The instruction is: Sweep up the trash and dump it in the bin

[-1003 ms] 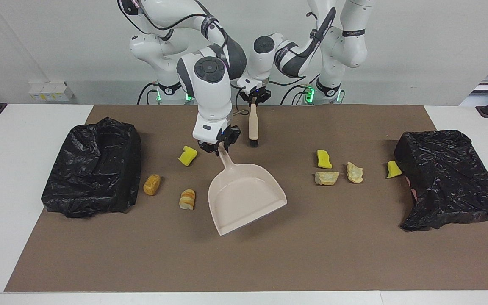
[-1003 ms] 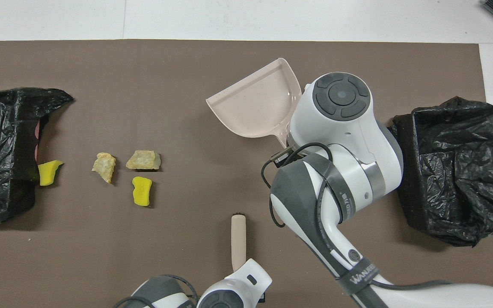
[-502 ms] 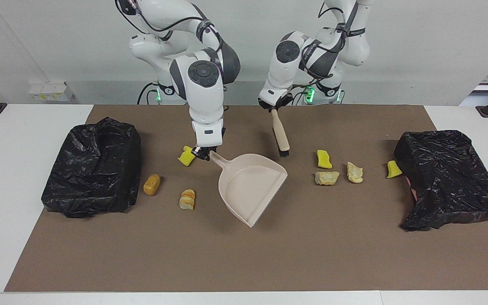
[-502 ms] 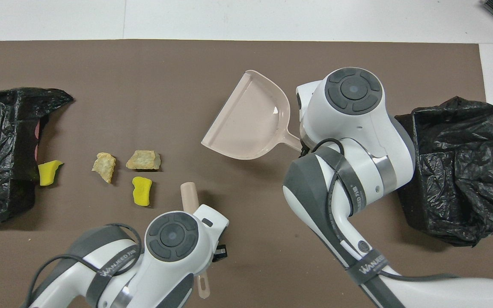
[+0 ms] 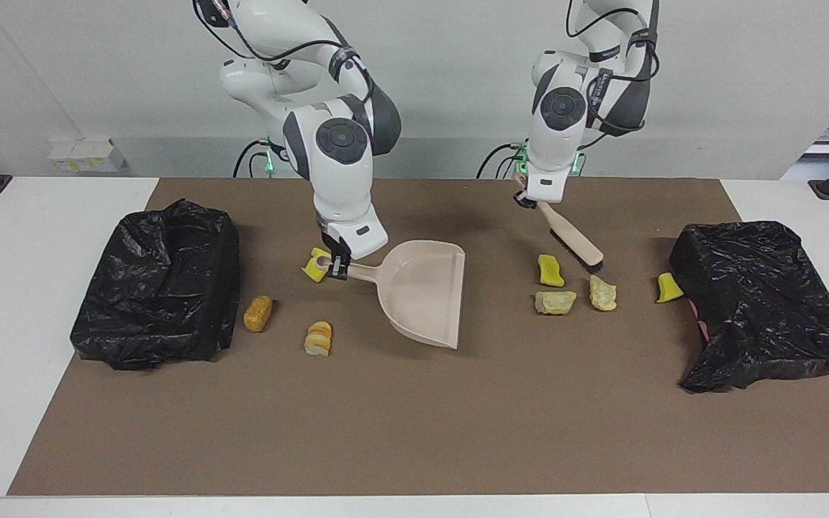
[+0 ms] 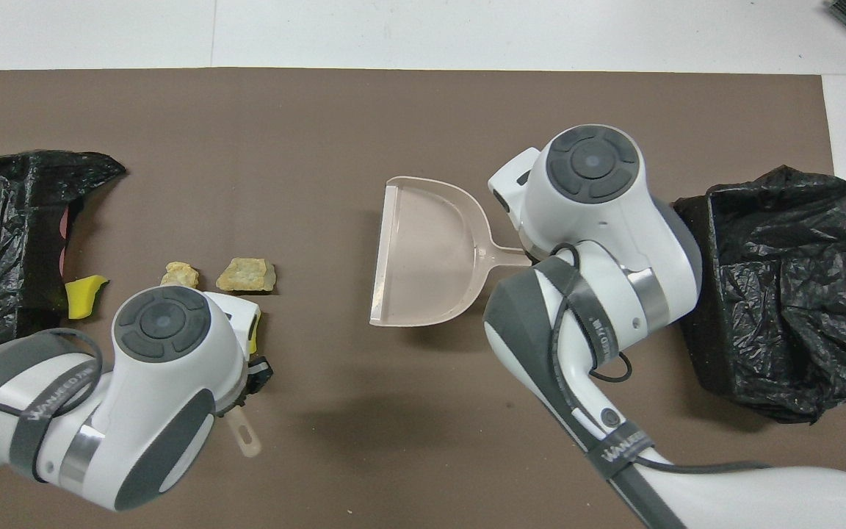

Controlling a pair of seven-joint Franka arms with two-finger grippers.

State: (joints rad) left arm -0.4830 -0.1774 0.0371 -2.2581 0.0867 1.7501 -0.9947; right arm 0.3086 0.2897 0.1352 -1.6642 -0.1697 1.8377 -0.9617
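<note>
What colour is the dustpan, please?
Pale beige-pink all over, seen best in the overhead view: dustpan.

White arms [image 5: 335, 155]; grey joints; perhaps black cables

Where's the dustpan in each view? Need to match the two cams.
Facing view: dustpan sits mid-mat, its handle in the right gripper, open mouth toward the left arm's end of the table.
Overhead view: dustpan is just off centre, handle running under the right arm's wrist.
Shared landmark: the tan chunk lying off the dustpan's open mouth.
</note>
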